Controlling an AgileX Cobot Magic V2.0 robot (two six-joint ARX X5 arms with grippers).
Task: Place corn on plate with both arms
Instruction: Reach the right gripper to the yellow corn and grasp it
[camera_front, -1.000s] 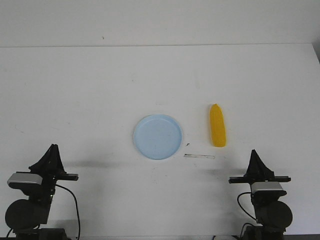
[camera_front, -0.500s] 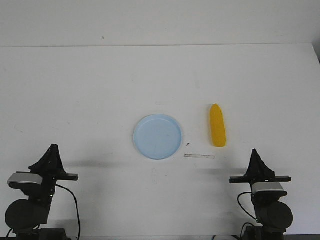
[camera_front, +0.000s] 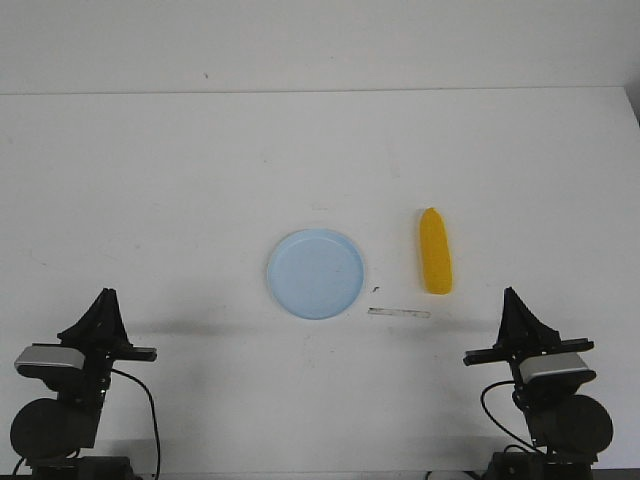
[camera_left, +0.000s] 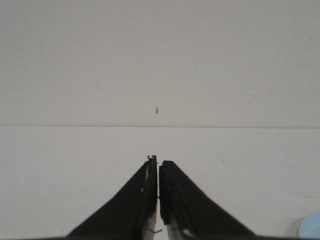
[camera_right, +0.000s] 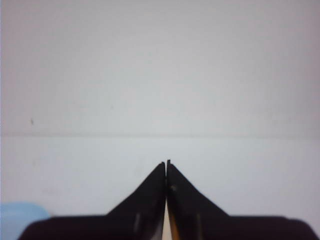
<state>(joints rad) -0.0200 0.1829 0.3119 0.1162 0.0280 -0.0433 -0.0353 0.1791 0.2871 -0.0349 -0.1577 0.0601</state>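
Observation:
A yellow-orange corn (camera_front: 435, 264) lies on the white table, just right of the pale blue plate (camera_front: 315, 273), tapered end pointing away from me. The plate holds nothing. Its edge shows in the left wrist view (camera_left: 311, 228) and in the right wrist view (camera_right: 17, 216). My left gripper (camera_front: 104, 296) sits at the near left, far from both, shut and empty (camera_left: 158, 162). At the near right my right gripper (camera_front: 510, 293) is below the corn, shut and empty (camera_right: 166, 163).
A thin grey strip (camera_front: 398, 313) lies on the table between the plate and my right gripper. The table's far edge (camera_front: 320, 92) meets a white wall.
The right arm has shifted slightly to the right and upward. The corn, the plate and the left arm have not moved.

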